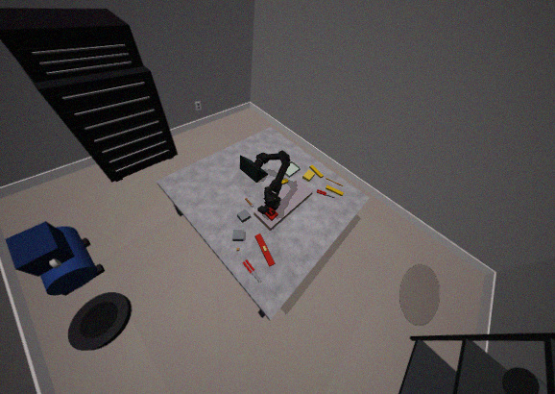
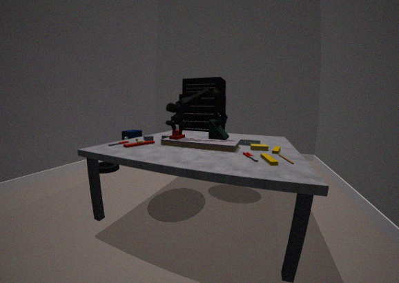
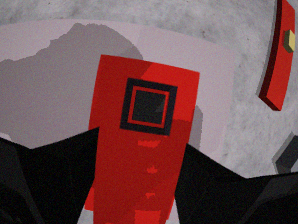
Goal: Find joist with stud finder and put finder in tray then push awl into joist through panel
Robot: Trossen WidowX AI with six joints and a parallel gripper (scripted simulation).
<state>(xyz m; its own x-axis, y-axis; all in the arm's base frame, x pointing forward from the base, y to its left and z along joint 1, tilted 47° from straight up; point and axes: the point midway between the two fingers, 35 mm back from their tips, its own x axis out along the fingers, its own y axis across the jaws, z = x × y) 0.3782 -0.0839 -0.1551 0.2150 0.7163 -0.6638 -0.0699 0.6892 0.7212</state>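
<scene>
Gripper (image 1: 270,209) (image 2: 174,131) (image 3: 139,137) had the red stud finder (image 1: 272,214) (image 2: 177,135) (image 3: 145,100) pinched across its narrow width, body on the floor panel (image 1: 300,199) (image 2: 203,144) (image 3: 217,65) near one end. Long axis ran forward from between the fingers; screen face stayed uncovered. Joist side unreadable.

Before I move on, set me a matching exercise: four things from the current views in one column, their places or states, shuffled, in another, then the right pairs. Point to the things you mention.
Things
1. Stud finder (image 1: 272,213) (image 2: 177,135) (image 3: 145,65)
2. Floor panel (image 1: 299,202) (image 2: 200,144) (image 3: 220,60)
3. Red level (image 1: 268,256) (image 2: 139,143) (image 3: 280,75)
4. Blue machine (image 1: 36,246) (image 2: 132,134)

Places or states
A. Lying on the table, with a small yellow part at its middle
B. Between the gripper's (image 1: 270,210) (image 2: 177,131) (image 3: 140,165) fingers
C. Off the table, on the room's floor
D. Under the red tool, on the table

Right pairs: 1-B, 2-D, 3-A, 4-C
</scene>
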